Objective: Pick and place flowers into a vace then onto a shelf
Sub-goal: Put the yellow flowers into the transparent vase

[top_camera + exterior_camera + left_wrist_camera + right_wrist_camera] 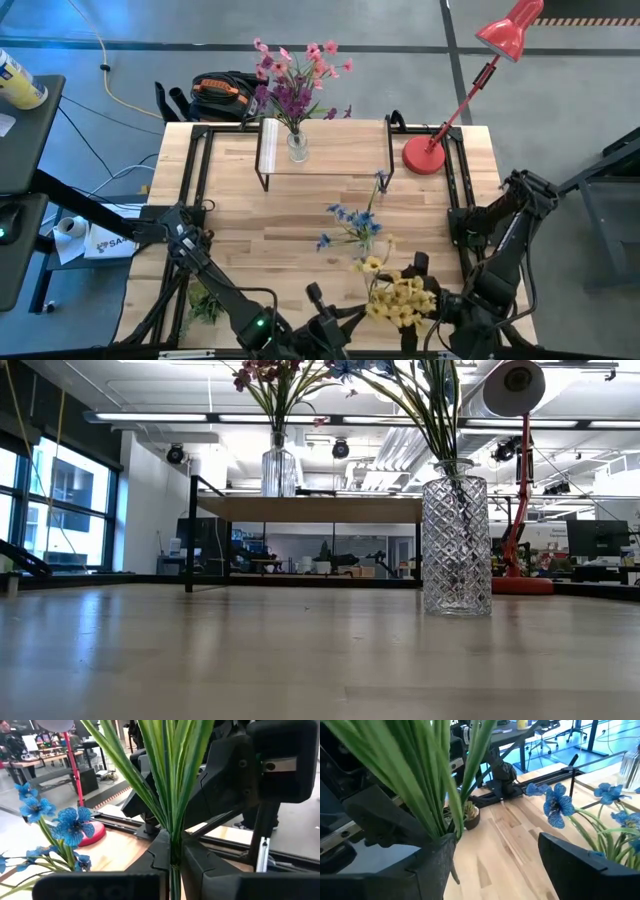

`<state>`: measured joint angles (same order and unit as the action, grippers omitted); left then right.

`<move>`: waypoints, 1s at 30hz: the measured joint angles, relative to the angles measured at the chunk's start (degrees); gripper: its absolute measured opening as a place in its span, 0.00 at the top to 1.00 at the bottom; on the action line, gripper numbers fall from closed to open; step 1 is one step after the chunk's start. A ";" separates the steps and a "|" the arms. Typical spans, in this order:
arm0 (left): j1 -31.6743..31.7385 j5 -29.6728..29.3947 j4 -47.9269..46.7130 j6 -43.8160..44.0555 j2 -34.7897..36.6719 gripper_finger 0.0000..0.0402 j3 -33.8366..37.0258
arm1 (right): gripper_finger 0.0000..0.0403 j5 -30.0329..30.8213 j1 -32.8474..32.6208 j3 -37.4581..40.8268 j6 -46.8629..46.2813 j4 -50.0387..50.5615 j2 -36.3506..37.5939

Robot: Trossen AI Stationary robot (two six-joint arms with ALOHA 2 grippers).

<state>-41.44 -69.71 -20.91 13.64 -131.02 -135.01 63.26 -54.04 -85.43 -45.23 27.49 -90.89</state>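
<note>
A cut-glass vase [456, 545] with a diamond-patterned wall stands on the pale plank worktop [300, 215], holding the blue flowers [375, 255], whose long green stems rise from its mouth in the low view. Seen from above, the yellow bunch is held near the front edge of the worktop, between the two dark arms. The left end effector [172, 855] is clenched on the thin, ribbed green stems, its dark fingers pressed together around them. The right end effector [490, 865], just beside the same bunch, stands released with its matte black fingers spread apart, leaves brushing one finger. Well behind the vase, the shelf [325, 150], a light wooden plank on thin black metal legs, carries a second, smaller ribbed glass vase [297, 146] with the pink and purple flowers [295, 75]. A red desk lamp [450, 110] with a round base stands beside the shelf at the far right corner of the worktop. A small green plant tuft [203, 300] sits near the front left of the worktop. The floor around is grey concrete with cables, and beyond the shelf the low view shows an open workshop with strip lights, large windows, desks and screens.
</note>
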 joint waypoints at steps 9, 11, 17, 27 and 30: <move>0.54 0.38 -2.11 0.15 0.02 0.84 -0.05 | 0.31 -0.37 -0.73 0.11 0.42 -0.16 1.68; 0.58 0.40 -2.57 0.14 -0.09 0.85 0.00 | 0.31 -1.62 -1.17 0.06 -0.03 0.84 2.18; 0.66 0.52 -3.30 0.14 -0.20 0.86 0.12 | 0.30 -4.24 -2.08 -0.16 -4.67 5.99 2.44; 0.83 -1.46 -1.63 -0.34 0.11 0.88 0.14 | 0.30 -12.92 -2.80 -0.15 -16.03 20.45 2.38; 0.96 -1.39 -1.92 -0.22 0.16 0.86 0.14 | 0.30 -11.51 -3.60 -0.15 -16.38 18.91 2.42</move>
<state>-40.48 -71.10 -22.84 13.42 -130.87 -134.87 51.76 -57.64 -85.57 -61.62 46.40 -88.46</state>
